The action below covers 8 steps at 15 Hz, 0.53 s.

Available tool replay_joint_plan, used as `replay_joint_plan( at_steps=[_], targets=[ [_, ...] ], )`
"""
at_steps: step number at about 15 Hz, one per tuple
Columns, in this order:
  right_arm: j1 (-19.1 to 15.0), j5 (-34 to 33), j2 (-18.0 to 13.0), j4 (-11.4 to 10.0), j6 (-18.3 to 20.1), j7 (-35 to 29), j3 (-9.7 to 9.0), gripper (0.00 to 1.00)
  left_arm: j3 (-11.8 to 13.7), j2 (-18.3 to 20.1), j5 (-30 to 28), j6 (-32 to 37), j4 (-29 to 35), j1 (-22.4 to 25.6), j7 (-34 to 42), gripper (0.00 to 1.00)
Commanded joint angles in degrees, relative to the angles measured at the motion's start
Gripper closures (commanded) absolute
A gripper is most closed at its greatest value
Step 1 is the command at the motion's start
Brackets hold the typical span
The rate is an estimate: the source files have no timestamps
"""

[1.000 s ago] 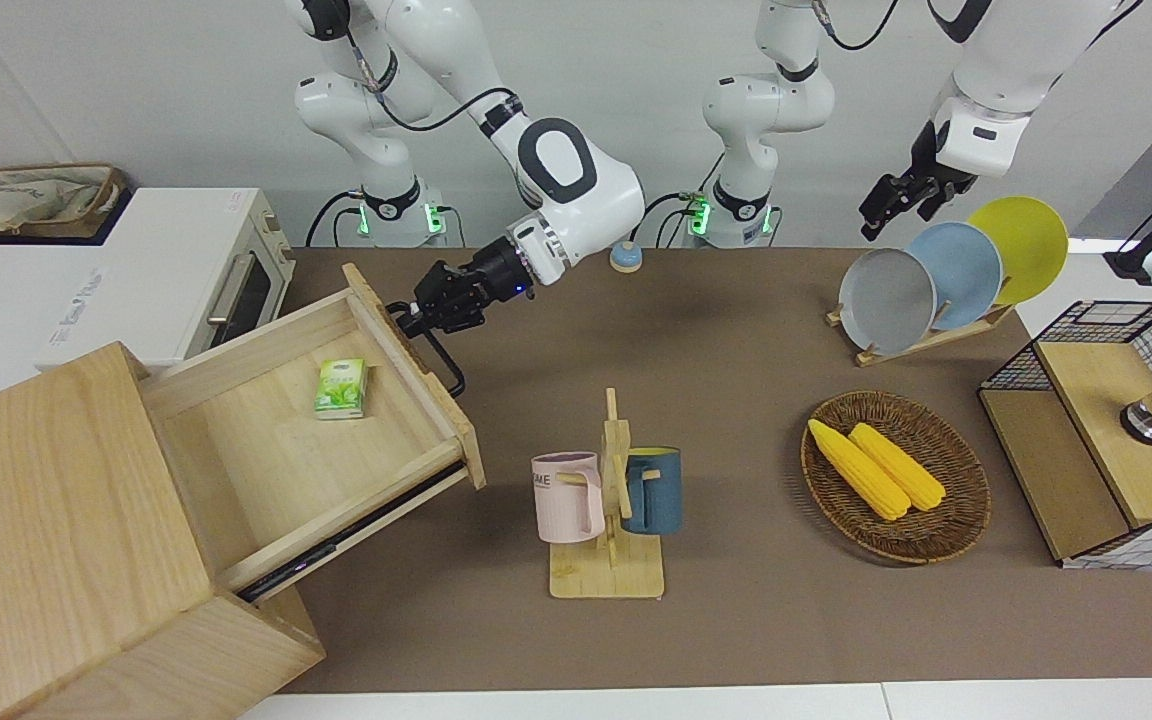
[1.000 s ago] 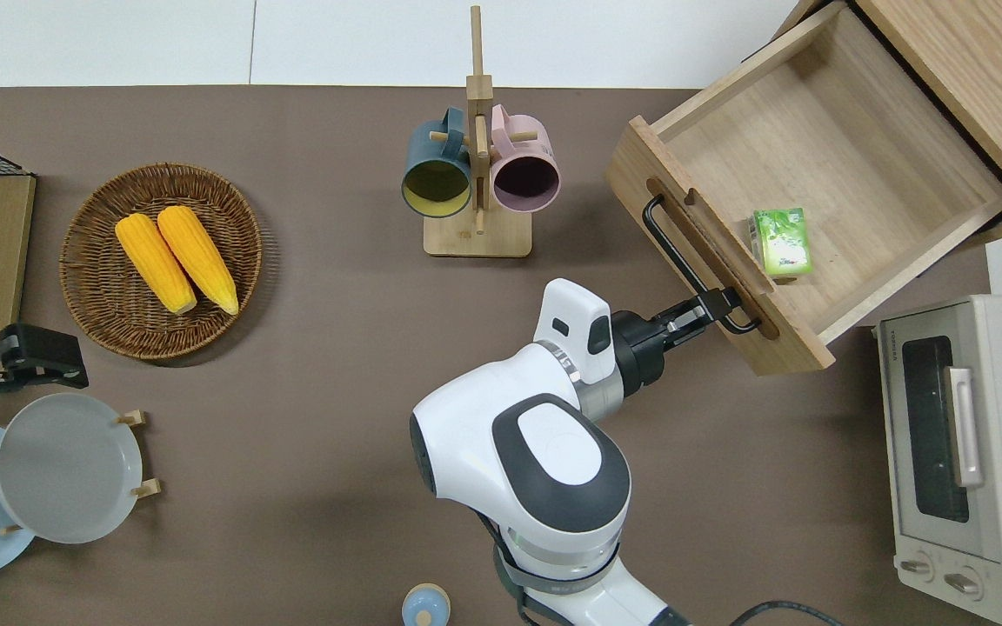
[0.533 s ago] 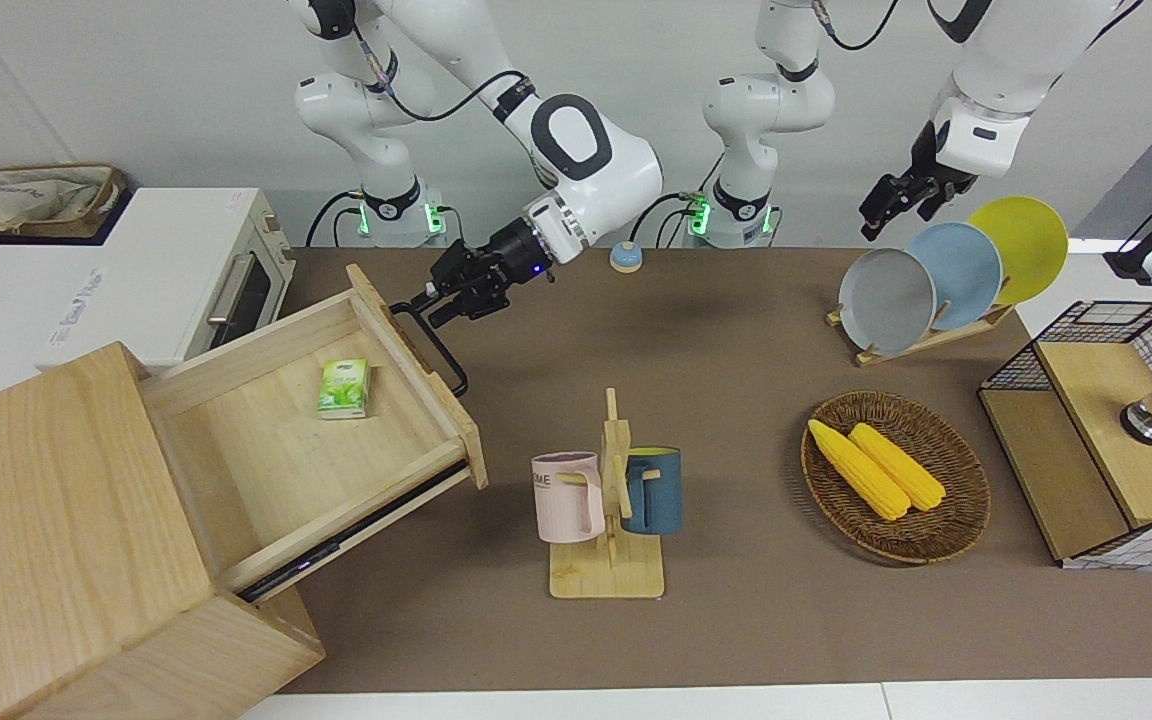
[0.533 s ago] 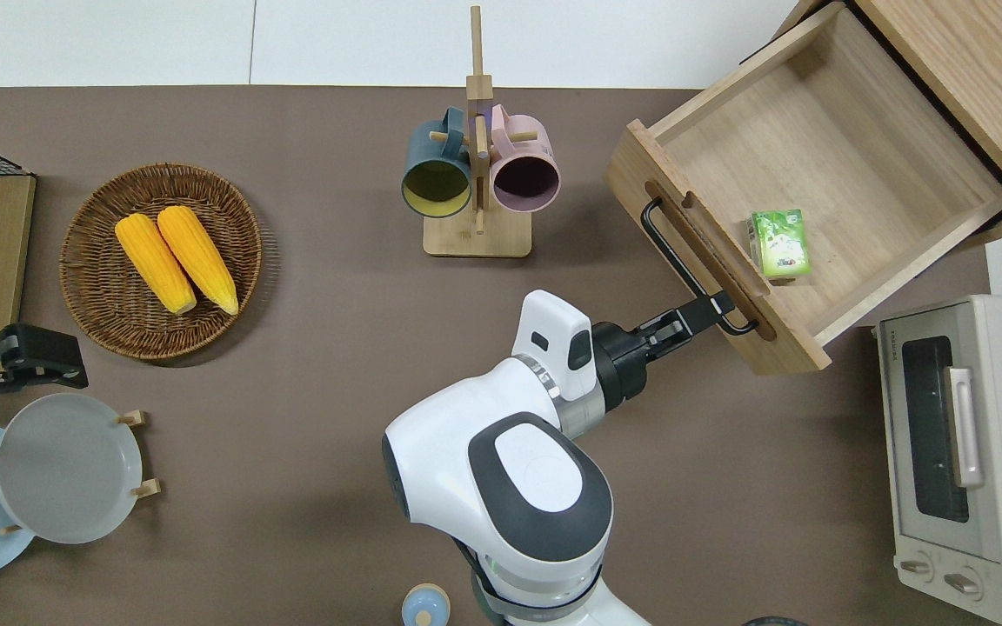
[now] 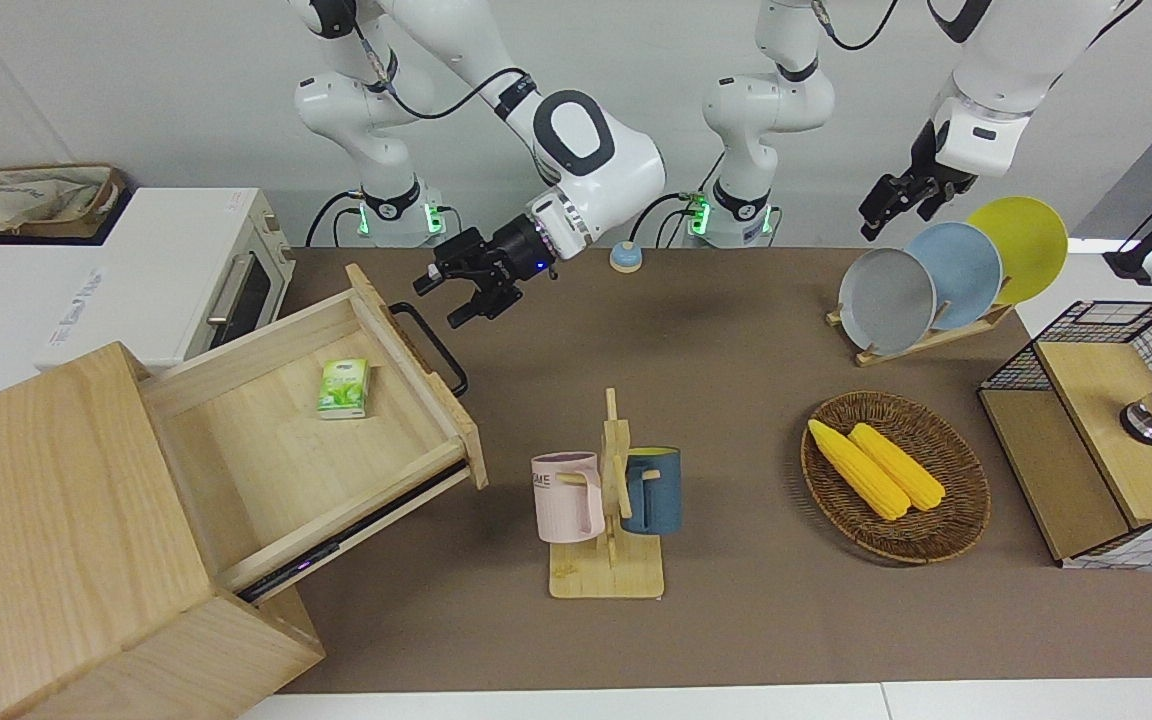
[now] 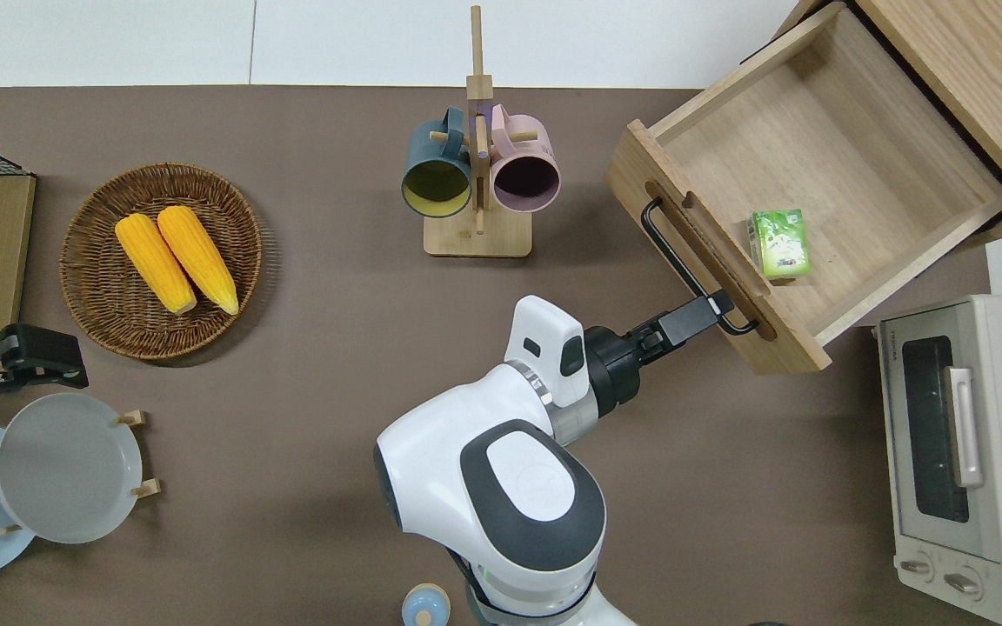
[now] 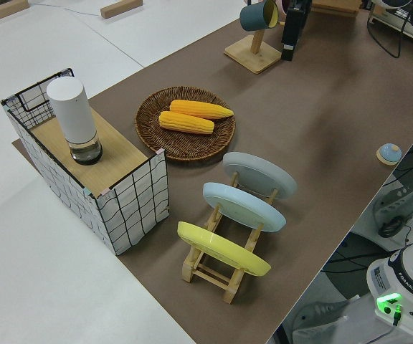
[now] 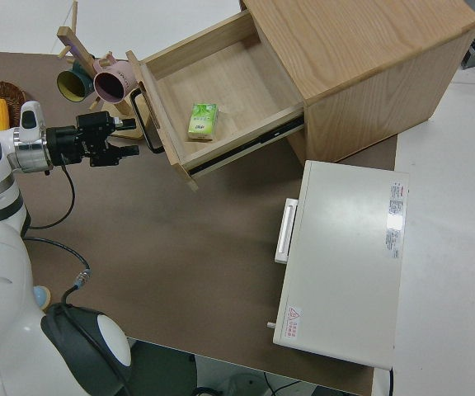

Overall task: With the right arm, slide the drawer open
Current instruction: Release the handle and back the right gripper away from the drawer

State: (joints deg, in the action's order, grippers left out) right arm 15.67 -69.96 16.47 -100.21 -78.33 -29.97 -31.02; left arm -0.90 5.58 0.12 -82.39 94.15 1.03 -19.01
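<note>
The light-wood drawer (image 5: 266, 450) (image 6: 858, 156) (image 8: 237, 82) stands pulled far out of its pale wooden box (image 5: 46, 520), with a small green carton (image 5: 341, 388) (image 6: 779, 242) on its floor. The black bar handle (image 5: 433, 350) (image 6: 678, 256) (image 8: 142, 122) on the drawer's front is free. My right gripper (image 5: 441, 300) (image 6: 718, 306) (image 8: 127, 137) is open and holds nothing. It hangs over the end of the handle nearer the robots and does not touch it. The left arm is parked, with its gripper (image 5: 881, 210) up in the air.
A mug stand (image 6: 477, 187) with a pink and a blue mug sits mid-table. A basket of corn (image 6: 162, 261), a plate rack (image 5: 936, 280) and a wire-mesh rack (image 5: 1106, 430) lie toward the left arm's end. A white toaster oven (image 6: 962, 452) stands beside the drawer, nearer the robots.
My right gripper has let go of the drawer handle, opened and lifted off it, drawing back slightly toward the robots. The drawer stays where it was, wide open.
</note>
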Motion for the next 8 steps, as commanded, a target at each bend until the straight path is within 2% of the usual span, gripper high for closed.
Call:
replay_joint_plan(
  at_steps=[1,5,8],
  targets=[
    [1.64,5.35,-1.0,0.37,0.63,-1.13,-0.18,0.009,0.29,0.49,-0.21,0.12,-0.02,-0.24,0.55,0.01],
    [2.61,10.52,-2.66,0.28,-0.68,-2.81,-0.18,0.009,0.29,0.49,-0.21,0.12,-0.02,-0.24,0.55,0.01],
    [2.53,19.3,-7.13,0.54,-3.84,-2.81,1.22,0.009,0.29,0.49,-0.21,0.12,-0.02,-0.24,0.55,0.01]
  ],
)
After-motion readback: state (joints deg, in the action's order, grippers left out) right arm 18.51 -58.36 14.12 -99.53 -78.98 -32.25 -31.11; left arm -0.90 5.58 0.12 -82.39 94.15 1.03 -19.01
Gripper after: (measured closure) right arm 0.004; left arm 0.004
